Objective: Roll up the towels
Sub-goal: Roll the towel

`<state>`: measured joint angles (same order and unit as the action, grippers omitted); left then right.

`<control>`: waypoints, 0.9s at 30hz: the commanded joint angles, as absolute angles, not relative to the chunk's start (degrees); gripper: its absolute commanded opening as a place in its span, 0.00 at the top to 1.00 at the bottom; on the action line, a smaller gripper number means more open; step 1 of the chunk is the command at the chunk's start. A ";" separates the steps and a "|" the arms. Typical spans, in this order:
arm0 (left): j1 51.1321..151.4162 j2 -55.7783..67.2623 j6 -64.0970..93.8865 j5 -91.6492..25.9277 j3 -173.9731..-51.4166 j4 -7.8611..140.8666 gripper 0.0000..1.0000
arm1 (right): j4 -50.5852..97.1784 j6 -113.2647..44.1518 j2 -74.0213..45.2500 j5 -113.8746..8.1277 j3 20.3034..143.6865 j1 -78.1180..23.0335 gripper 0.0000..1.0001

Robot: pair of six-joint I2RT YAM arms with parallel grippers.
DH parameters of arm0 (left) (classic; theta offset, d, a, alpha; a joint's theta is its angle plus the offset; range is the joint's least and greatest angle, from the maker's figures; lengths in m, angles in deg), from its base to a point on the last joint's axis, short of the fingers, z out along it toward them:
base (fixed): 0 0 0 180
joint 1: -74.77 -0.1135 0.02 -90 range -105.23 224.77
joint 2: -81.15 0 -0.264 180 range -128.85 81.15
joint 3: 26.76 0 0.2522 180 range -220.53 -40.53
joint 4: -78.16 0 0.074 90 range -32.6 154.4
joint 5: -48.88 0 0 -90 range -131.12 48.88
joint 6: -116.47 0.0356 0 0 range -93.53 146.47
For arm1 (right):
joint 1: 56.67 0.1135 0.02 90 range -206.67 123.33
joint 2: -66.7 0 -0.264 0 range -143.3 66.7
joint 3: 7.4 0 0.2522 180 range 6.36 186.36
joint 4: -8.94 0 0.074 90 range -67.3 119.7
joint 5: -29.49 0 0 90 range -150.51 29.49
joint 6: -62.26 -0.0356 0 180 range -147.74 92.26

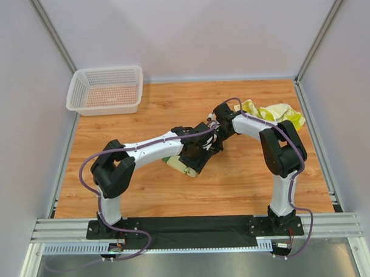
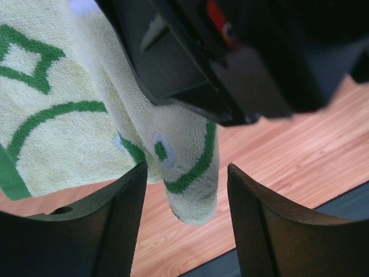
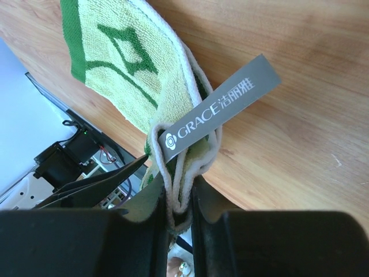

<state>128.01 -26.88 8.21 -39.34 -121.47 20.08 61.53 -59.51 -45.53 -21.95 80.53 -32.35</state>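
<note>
Cloth in play: the held towel (image 3: 115, 57), lime-yellow with green lines, is lifted only at its held end, well apart from the basket (image 1: 104, 89) and to its near right, where the two wrists meet.
Right side: the right gripper (image 3: 179, 203) is clamped tight on a bunched hem of the held towel, just by its grey tag (image 3: 222, 107). A pinch at the edge leaves the rest of the cloth slumped on the table.
Left side: the left gripper (image 2: 187, 173) has its jaws standing wide and grips nothing. The dangling corner hangs in line with the gap, and I cannot tell whether it touches either finger.
Likely reason: one arm lifts so that the other can catch a second corner and spread the cloth flat for rolling.
Waiting: the other towels (image 1: 275, 114) lie in a crumpled yellow heap far right of the basket, behind the right arm, not yet rolled.
Progress: early, I judge, as no finished roll shows anywhere.
</note>
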 commanded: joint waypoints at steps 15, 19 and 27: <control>127.69 -26.61 9.95 -38.14 -117.43 26.87 0.75 | 63.39 -60.26 -46.77 -18.50 82.56 -32.76 0.93; 124.70 -25.64 8.90 -30.51 -116.38 27.75 0.78 | 65.41 -58.95 -47.30 -19.38 83.26 -34.08 0.90; 116.44 -27.57 4.86 -10.20 -117.60 29.24 0.78 | 69.02 -56.84 -48.88 -21.93 86.95 -36.01 0.56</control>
